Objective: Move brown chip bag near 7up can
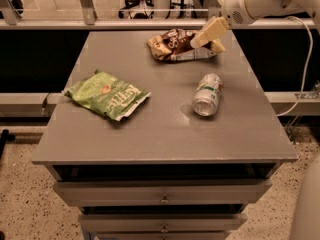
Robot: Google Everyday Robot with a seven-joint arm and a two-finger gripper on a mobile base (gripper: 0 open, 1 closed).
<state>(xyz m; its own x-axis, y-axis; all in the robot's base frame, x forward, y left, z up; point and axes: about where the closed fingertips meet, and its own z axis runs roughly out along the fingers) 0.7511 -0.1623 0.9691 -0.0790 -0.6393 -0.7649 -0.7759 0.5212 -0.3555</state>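
Note:
The brown chip bag (174, 45) lies at the far middle of the grey table (150, 134), crumpled, with white lettering. My gripper (208, 43) comes in from the upper right on a white arm and hovers at the bag's right end. Its cream fingers (211, 30) stand apart, one behind the other. They are not closed on the bag. The 7up can (207, 94) lies on its side on the right half of the table, about a can's length nearer than the bag.
A green chip bag (107, 94) lies on the left half of the table. A metal rail (100, 23) runs behind the far edge. Drawers (162, 194) sit under the near edge. A white cable (303, 59) hangs at the right.

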